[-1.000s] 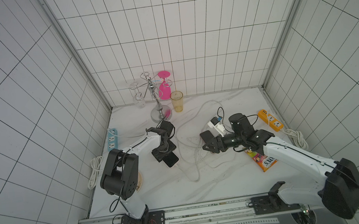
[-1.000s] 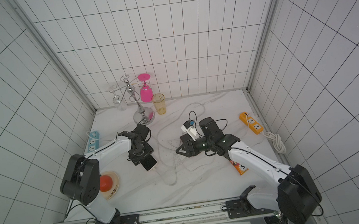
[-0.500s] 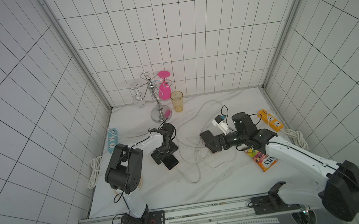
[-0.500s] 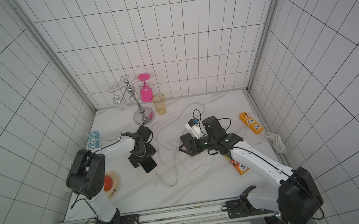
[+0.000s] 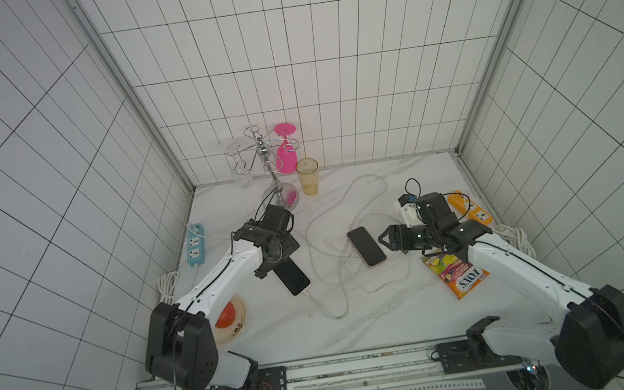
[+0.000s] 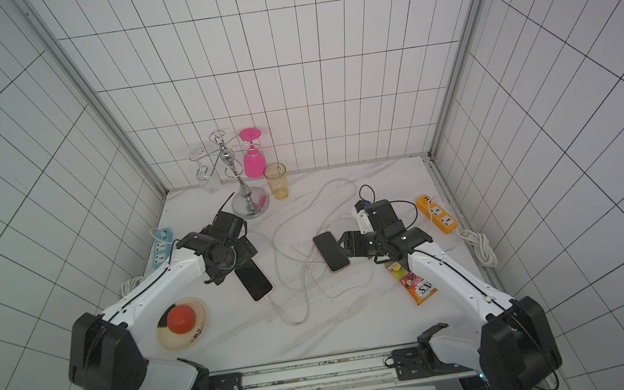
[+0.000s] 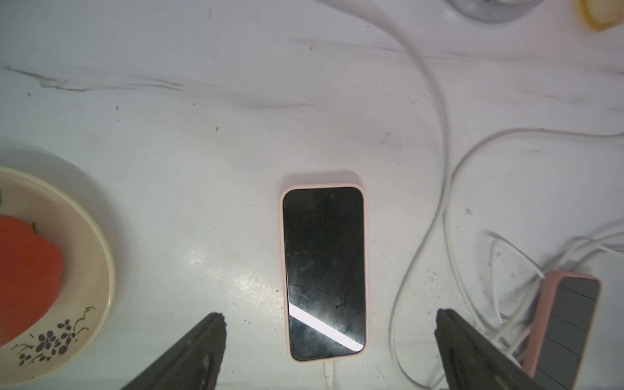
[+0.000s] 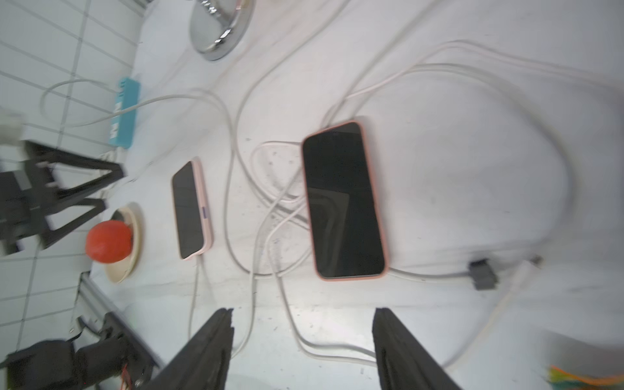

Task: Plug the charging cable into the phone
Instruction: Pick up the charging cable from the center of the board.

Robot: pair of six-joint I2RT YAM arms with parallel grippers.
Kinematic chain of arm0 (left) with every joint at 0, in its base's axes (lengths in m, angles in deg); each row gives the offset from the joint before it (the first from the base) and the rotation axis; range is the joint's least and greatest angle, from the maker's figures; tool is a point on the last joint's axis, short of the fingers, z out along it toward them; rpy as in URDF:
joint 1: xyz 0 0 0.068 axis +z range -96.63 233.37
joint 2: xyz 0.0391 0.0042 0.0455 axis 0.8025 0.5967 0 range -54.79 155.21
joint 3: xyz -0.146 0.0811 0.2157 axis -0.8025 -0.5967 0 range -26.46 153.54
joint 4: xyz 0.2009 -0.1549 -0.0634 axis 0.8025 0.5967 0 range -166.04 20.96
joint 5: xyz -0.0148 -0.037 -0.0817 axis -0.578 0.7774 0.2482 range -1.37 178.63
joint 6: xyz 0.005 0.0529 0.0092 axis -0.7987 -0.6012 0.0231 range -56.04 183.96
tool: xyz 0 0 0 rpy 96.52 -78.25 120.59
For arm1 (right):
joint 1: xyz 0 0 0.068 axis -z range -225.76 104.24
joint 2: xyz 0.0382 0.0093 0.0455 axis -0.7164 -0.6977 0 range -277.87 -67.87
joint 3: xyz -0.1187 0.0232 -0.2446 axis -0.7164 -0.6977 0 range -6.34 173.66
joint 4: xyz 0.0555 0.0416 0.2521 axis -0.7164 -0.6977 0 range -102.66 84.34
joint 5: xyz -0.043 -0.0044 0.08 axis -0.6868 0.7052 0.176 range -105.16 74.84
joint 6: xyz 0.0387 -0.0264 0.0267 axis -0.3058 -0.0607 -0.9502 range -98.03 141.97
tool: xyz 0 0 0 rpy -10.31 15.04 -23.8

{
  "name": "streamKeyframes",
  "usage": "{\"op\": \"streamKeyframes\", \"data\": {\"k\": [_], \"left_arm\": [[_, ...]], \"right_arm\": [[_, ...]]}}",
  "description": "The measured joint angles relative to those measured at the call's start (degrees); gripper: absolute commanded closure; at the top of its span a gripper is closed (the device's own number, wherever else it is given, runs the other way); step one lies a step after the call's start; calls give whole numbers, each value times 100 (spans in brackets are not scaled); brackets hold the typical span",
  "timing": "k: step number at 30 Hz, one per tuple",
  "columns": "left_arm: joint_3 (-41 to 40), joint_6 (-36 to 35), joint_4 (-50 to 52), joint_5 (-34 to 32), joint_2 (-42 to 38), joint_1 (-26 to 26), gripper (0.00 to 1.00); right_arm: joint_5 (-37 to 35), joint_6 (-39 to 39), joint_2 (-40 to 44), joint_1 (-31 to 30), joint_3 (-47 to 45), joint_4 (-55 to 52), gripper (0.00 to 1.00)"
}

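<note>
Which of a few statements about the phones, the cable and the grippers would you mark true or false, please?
The left phone and the right phone both lie screen up. True.
The left gripper is shut on a phone. False: it is open, clear of the left phone.
A white cable leaves the left phone's end. True.
The pink glass stands upright. False: it hangs upside down from the rack.
The right gripper holds the snack packet. False: open and empty; the packet lies on the table.

so yeah, left arm (image 5: 222, 277) reaches in from near-left, left gripper (image 7: 331, 324) facing down, jaws spread wide. Right arm (image 5: 519, 264) reaches from near-right, right gripper (image 8: 304, 315) pointing left, jaws parted too.
</note>
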Motion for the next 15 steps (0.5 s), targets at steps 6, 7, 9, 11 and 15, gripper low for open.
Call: {"op": "streamKeyframes", "data": {"k": [6,7,9,11,15], "left_arm": [[-188,-304,-273,487,-785,-13,4],[-245,-337,-321,566,-857,-33,4],[-328,-391,-376,688,-942,-92,4],[-358,-437,-400,776,-966,-166,4],[-372,-474,-457,868,-966,-293,5]], "right_arm": [[-621,-256,-426,374,13,-417,50],[-678,-256,-542,413,22,-466,54],[-743,-302,-754,481,28,-546,58],[-811,-348,-955,544,33,-603,62],[-872,-374,-1296,614,61,-675,63]]}}
